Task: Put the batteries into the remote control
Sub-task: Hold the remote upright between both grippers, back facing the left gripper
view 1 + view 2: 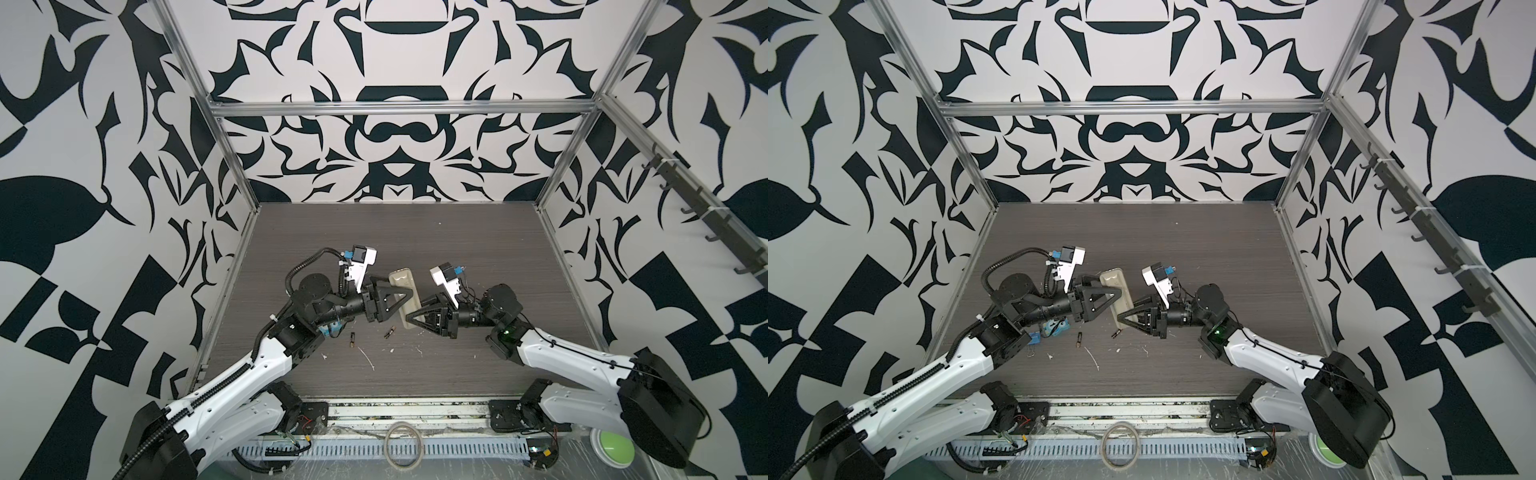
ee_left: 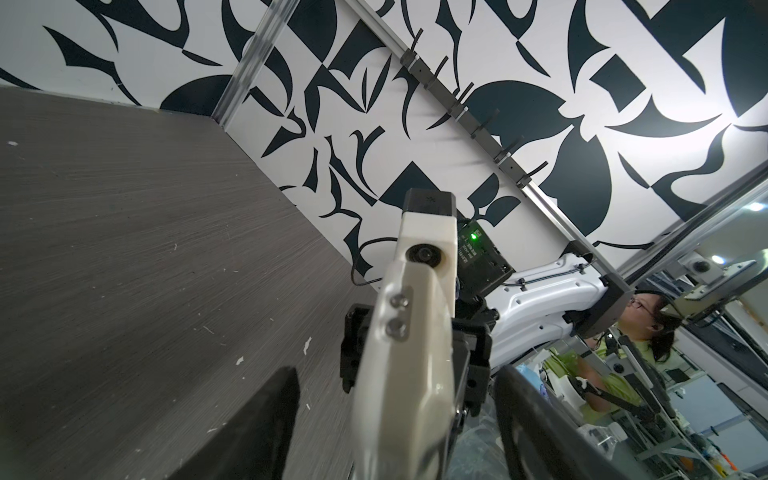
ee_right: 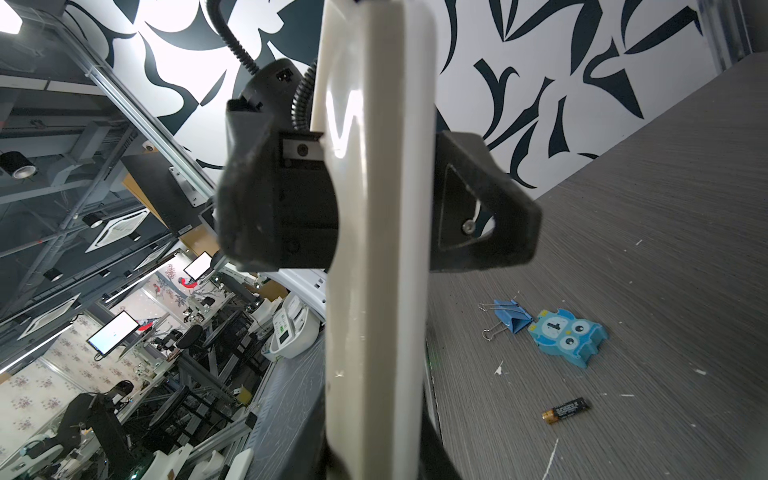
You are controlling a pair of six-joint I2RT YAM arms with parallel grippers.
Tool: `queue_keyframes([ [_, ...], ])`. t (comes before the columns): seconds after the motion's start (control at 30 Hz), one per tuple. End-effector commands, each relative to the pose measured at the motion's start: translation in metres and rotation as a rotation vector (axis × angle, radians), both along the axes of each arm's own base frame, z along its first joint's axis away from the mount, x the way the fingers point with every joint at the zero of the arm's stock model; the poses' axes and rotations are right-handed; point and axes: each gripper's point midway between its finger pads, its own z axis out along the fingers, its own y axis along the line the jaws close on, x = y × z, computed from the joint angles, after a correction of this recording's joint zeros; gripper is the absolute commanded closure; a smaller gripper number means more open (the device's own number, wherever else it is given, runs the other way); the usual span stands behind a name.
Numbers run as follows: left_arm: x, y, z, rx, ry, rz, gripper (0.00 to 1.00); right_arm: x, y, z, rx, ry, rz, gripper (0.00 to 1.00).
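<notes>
Remote control (image 1: 402, 279) clamped aloft by right gripper (image 1: 415, 311), left gripper (image 1: 401, 301) spread around it — batteries (image 1: 353, 338) lie unloaded on table (image 1: 457, 374).

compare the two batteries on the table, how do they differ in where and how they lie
The battery by the toy lies near the blue toy; the battery by the remote lies beside the near end of the remote control. In both top views the battery by the toy points almost straight at the front edge, while the battery by the remote lies slanted. Both are slim dark cylinders lying on the table, not yet loaded.
</notes>
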Motion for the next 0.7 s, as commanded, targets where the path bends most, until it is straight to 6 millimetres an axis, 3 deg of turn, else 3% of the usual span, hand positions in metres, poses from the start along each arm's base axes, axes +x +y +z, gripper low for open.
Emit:
queue_keyframes([
  [0.0,-0.0030,-0.0001,0.0203,-0.037,-0.061,-0.016,0.28,-0.0055,-0.0011,0.0340,0.080,-0.095,0.028,1.00],
  [0.47,-0.0043,0.0007,0.0237,-0.031,-0.084,-0.017,0.44,-0.0083,-0.0004,0.0345,0.076,-0.082,0.051,1.00],
  [0.67,-0.0049,0.0023,0.0254,-0.006,-0.097,-0.010,0.46,-0.0093,0.0008,0.0319,0.073,-0.078,0.066,1.00],
])
